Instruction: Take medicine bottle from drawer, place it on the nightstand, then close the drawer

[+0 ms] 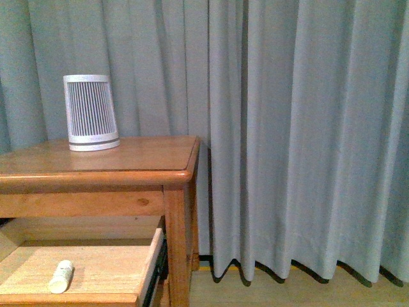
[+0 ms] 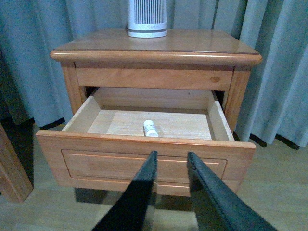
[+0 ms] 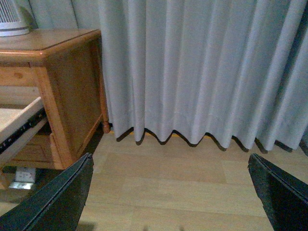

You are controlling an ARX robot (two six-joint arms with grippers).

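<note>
Left end effector (image 2: 172, 156), jaws slightly apart, near the drawer (image 2: 96, 163) front.

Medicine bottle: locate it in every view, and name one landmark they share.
Front view: the medicine bottle lies on the open drawer floor, lower left.
Left wrist view: the bottle lies mid-drawer, just behind the drawer front.
Right wrist view: not in it.
Shared landmark: the slatted white device on the nightstand top, seen in all three.
</note>
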